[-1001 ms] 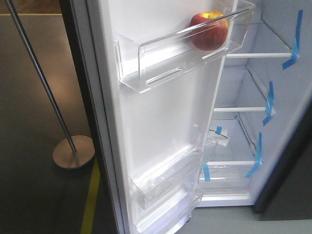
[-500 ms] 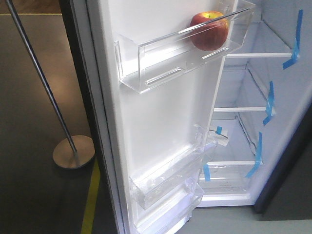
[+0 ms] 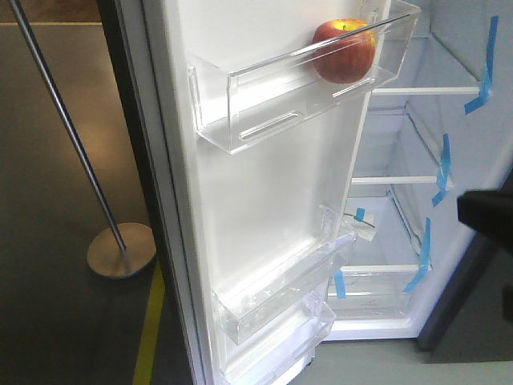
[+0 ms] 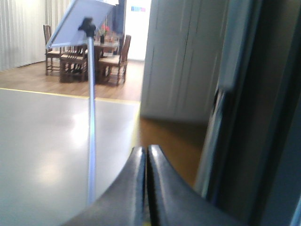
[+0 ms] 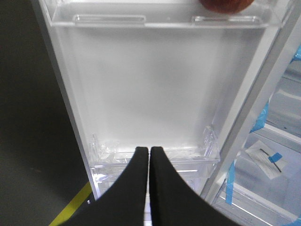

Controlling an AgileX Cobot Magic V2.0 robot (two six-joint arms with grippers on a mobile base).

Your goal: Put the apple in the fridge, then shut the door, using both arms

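The red apple [image 3: 343,50] rests in the upper clear bin [image 3: 240,104] on the inner face of the open door [image 3: 264,192]; its underside shows at the top of the right wrist view [image 5: 223,4]. The fridge [image 3: 401,136] stands open to the right, white inside with glass shelves and blue tape. My right gripper [image 5: 149,149] is shut and empty, facing the door's white inner face [image 5: 155,89] below the apple's bin. A dark part of my right arm [image 3: 485,210] shows at the right edge. My left gripper [image 4: 146,148] is shut and empty, beside the door's dark outer edge [image 4: 254,117].
A metal pole with a round base [image 3: 120,250] stands on the grey floor left of the door, also seen as the pole [image 4: 91,122] with a tilted board. A yellow floor line [image 3: 148,337] runs by the door's foot. Lower clear bins [image 3: 272,297] stick out from the door.
A dark part of my right arm has come into the front view at the right edge. The apple, the door and the bins have not moved.
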